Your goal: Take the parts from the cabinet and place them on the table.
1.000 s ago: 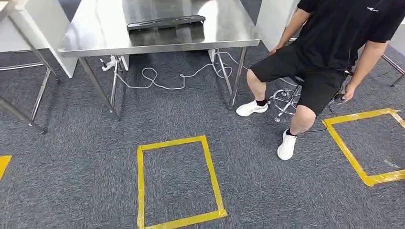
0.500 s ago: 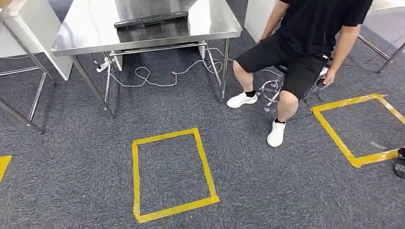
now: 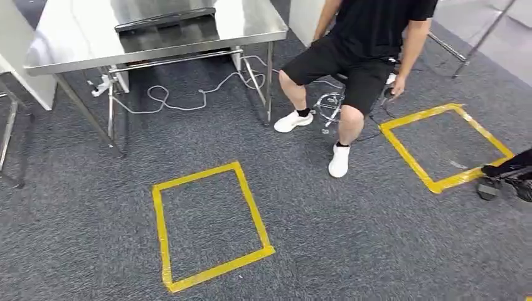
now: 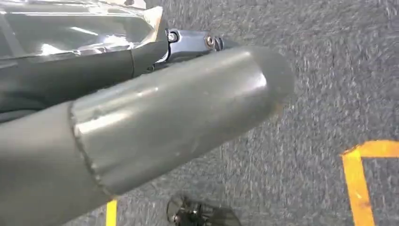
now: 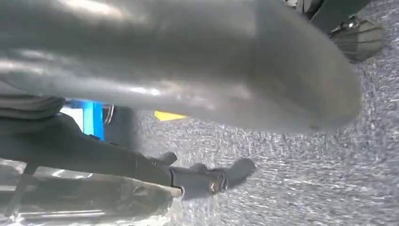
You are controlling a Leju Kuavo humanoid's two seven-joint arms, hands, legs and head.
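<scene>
- Shiny crinkled clear plastic covers the dark fingers [image 4: 94, 70] of the left hand [image 4: 117, 108], which lie straight out.
- The left hand is open and holds no part; the thick grey thumb stands apart from the film.
- The right wrist view shows the same kind of glossy wrap [image 5: 94, 197] covering the right hand's [image 5: 164, 70] dark fingers [image 5: 207, 181], which also lie straight; this hand is open and holds no part.
- Below both hands is grey, coarse-pile carpet [image 3: 313, 238].
- A yellow tape rectangle [image 3: 160, 232] marks the carpet in front, and a second one [image 3: 408, 153] lies off to the right.
- Between the second rectangle and the steel desk [image 3: 75, 37], a person [image 3: 370, 37] in black sits on a chrome-based stool [image 3: 327, 106], white shoes on the carpet.
- On the polished desk a long flat black piece [image 3: 164, 19] lies with its length parallel to the near edge.
- A white cable [image 3: 182, 103] loops on the carpet under the desk.
</scene>
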